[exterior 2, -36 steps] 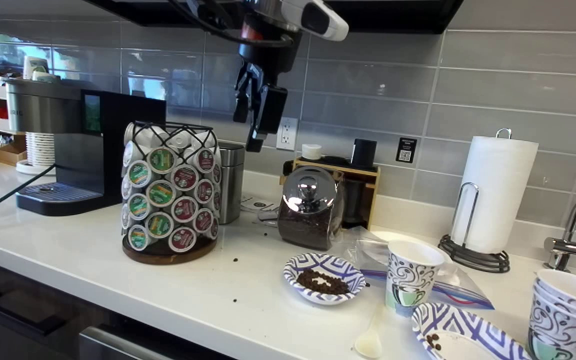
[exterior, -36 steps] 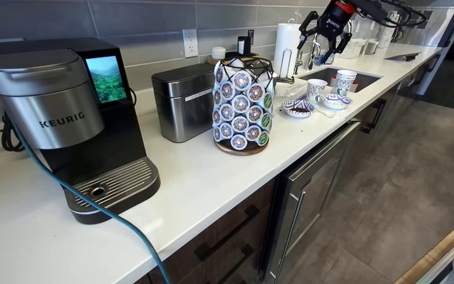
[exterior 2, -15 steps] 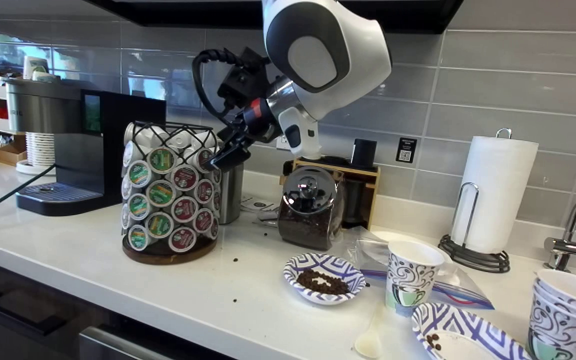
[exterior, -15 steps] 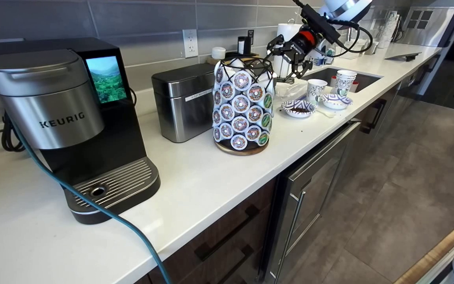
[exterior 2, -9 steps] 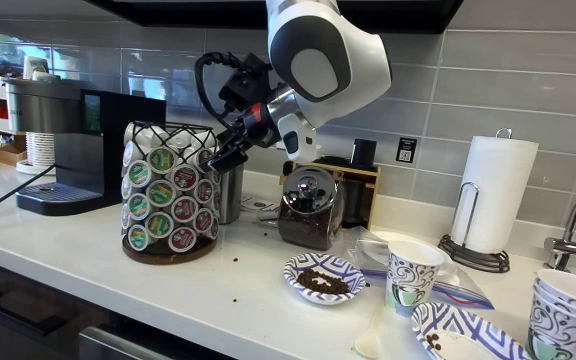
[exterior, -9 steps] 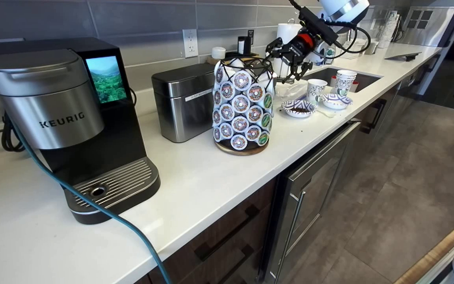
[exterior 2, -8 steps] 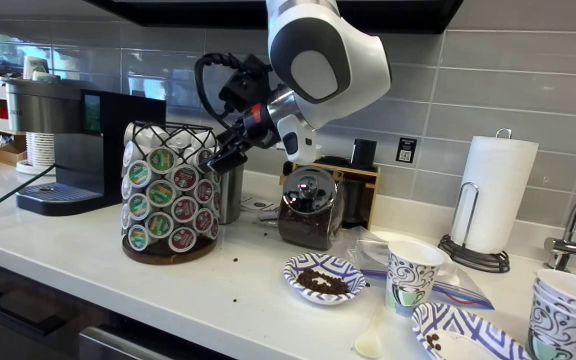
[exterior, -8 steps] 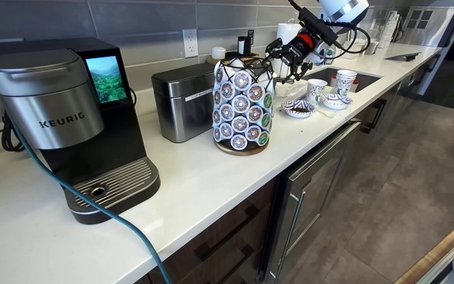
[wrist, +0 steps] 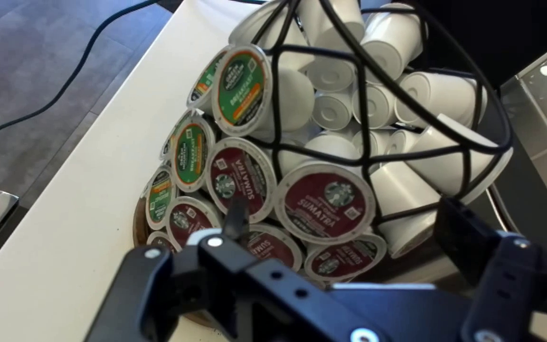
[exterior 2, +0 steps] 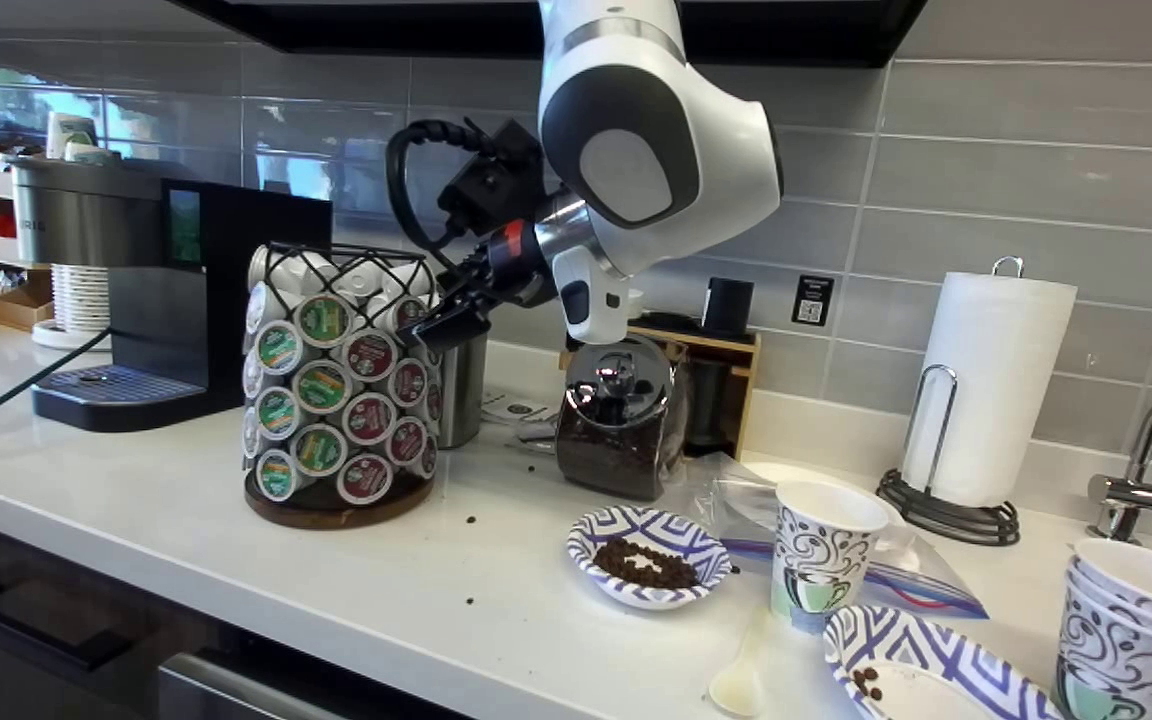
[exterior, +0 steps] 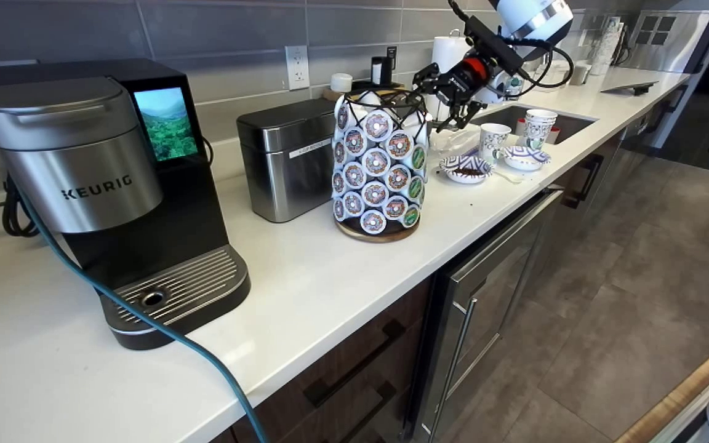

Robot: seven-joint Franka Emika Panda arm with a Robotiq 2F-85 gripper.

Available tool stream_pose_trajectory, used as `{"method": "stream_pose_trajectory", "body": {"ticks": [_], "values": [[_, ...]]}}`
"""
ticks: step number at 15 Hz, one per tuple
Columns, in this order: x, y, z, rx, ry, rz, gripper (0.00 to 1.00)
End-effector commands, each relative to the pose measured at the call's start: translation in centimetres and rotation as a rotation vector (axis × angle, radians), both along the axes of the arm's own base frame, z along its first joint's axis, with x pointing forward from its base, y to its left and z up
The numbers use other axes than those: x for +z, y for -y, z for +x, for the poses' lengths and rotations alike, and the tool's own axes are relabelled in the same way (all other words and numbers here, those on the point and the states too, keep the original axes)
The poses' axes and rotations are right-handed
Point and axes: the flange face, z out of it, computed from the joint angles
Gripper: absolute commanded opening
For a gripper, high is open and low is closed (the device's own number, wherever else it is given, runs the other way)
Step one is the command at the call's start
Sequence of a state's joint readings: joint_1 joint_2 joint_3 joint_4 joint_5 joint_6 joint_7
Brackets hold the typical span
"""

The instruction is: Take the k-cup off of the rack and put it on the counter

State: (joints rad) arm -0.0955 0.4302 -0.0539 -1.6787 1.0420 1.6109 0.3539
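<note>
In the wrist view the claw (wrist: 344, 213) stands spread, apparently straddling the top-row Starbucks Sumatra K-cup (wrist: 326, 203), likely the target; contact is unclear. The K-cup should prove light and stiff, its lid dentable, best pinched across the rim. In both exterior views the wire rack (exterior 2: 338, 517) holding it stands back from the front edge of the bench (exterior 2: 496, 570).
</note>
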Motion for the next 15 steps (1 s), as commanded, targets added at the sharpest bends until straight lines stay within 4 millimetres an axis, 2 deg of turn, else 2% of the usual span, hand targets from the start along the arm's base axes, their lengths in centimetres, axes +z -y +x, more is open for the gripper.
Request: {"method": "stream_pose_trajectory", "body": {"ticks": [1, 15], "values": [[-0.8, -0.5, -0.1, 0.005, -0.046, 0.048, 1.0], [-2.2, -1.0, -0.1, -0.01, -0.083, 0.094, 1.0]]}}
